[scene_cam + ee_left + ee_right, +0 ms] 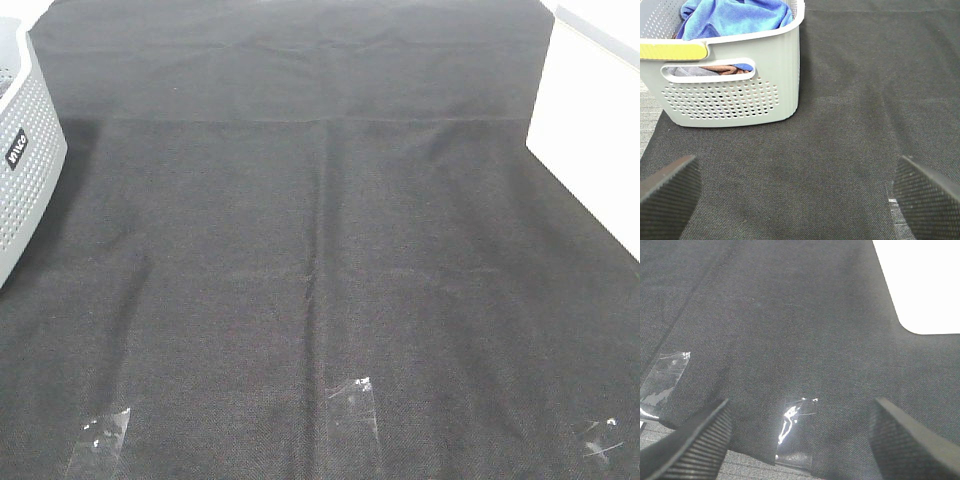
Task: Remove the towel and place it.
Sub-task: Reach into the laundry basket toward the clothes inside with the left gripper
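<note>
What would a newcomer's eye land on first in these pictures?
The royal-blue towel bunched inside the grey perforated basket, at the left edge of the black table cloth. Then the shiny tape patches along the cloth's near edge. The left end effector and right end effector are open, holding nothing.

A matt black woven cloth [320, 250], faintly creased, covered the textured grey surface [600, 130], with glossy strips of clear tape [352, 405] along its edge. A pale grey perforated plastic basket [740, 100], smooth and satin-finished, held a soft, fuzzy royal-blue microfibre towel [735, 17]. Finely ribbed matt black pads [925, 200] faced the left tool [795, 197] and right tool [800, 440].
</note>
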Controlling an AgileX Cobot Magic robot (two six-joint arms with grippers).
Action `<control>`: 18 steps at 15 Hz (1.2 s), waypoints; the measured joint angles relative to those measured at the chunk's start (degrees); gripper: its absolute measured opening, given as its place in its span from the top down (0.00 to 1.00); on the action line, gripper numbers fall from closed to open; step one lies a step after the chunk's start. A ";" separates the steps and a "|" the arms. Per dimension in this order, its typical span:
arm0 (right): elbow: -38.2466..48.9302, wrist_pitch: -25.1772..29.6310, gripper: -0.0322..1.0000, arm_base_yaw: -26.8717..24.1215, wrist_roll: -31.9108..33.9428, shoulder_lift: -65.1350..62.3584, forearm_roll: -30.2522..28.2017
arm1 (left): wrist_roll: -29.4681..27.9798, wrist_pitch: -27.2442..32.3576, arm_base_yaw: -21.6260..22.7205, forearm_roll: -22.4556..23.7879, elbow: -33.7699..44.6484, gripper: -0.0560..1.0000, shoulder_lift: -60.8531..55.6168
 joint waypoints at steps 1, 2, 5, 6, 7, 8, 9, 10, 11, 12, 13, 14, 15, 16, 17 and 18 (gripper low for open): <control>0.00 0.00 0.26 0.00 0.00 0.00 0.00 | 0.00 0.00 0.00 0.00 0.00 0.01 0.00; 0.00 0.00 0.26 0.00 0.00 0.00 0.00 | 0.00 0.00 0.00 0.00 0.00 0.01 0.00; 0.00 0.00 0.26 0.00 0.00 0.00 0.00 | 0.00 0.00 0.00 0.00 0.00 0.01 0.00; 0.00 0.00 0.26 0.00 0.00 0.00 0.00 | 0.00 0.00 0.00 0.00 0.00 0.01 0.00; 0.00 0.00 0.26 0.00 0.00 0.00 0.00 | 0.00 0.00 0.00 0.00 0.00 0.01 0.00; 0.00 0.00 0.26 0.00 0.00 0.00 0.00 | 0.00 0.00 0.00 0.00 0.00 0.01 0.00; 0.00 0.00 0.26 0.00 0.00 0.00 0.00 | 0.00 0.00 0.00 0.00 0.00 0.01 0.00; 0.00 0.00 0.26 0.00 0.00 0.00 0.00 | 0.00 0.00 0.00 0.00 0.00 0.01 0.00; 0.00 0.00 0.26 0.00 0.00 0.00 0.00 | 0.00 0.00 0.00 0.00 0.00 0.01 0.00; 0.00 0.00 0.26 0.00 0.00 0.00 0.00 | 0.00 0.00 0.00 0.00 0.00 0.01 0.00; 0.00 0.00 0.26 0.00 0.00 0.00 0.00 | 0.00 0.00 0.00 0.00 0.00 0.01 0.00; 0.00 0.00 0.26 0.00 0.00 0.00 0.00 | 0.00 0.00 0.00 0.00 0.00 0.01 0.00; 0.00 0.00 0.26 0.00 0.00 0.00 0.00 | 0.00 0.00 0.00 0.00 0.00 0.01 0.00; 0.00 0.00 0.26 0.00 0.00 0.00 0.00 | 0.00 0.00 0.00 0.00 0.00 0.01 0.00; 0.00 0.00 0.26 0.00 0.00 0.00 0.00 | 0.00 0.00 0.00 0.00 0.00 0.01 0.00; 0.00 0.00 0.26 0.00 0.00 0.00 0.00 | 0.00 0.00 0.00 0.00 0.00 0.01 0.00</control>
